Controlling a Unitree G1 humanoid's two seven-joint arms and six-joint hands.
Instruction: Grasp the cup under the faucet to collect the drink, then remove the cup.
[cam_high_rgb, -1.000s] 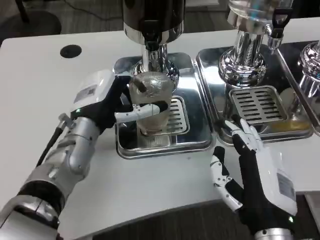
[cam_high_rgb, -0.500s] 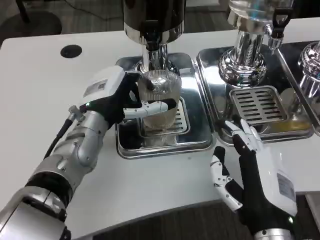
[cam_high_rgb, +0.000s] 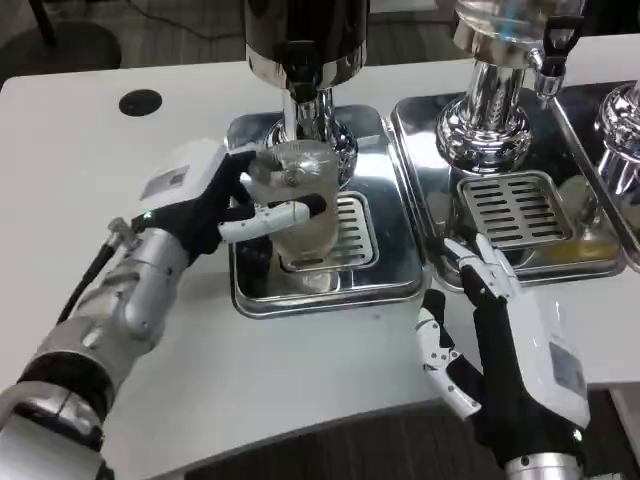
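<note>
While the cup (cam_high_rgb: 297, 205) is held by the left hand (cam_high_rgb: 215, 200), it is kept just under the faucet (cam_high_rgb: 303, 95) of the dark drink machine (cam_high_rgb: 305, 30). The fingers (cam_high_rgb: 265, 218) are wrapped round the ribbed side of the clear cup, so the hand is closed on it. The cup is seen over the grate of the left drip tray (cam_high_rgb: 320, 290), at about 12 o'clock from the middle of the table (cam_high_rgb: 330, 370). Whether it rests on the grate or is lifted a little cannot be told. No drink can be made out inside it.

The right hand (cam_high_rgb: 510, 350) is held on its side above the table at about 4 o'clock, with its fingers spread and nothing in it.

The filling step seems to be in hand. Next, the cup should be kept upright and steady under the spout until drink is caught, then drawn back toward 6 o'clock.
</note>
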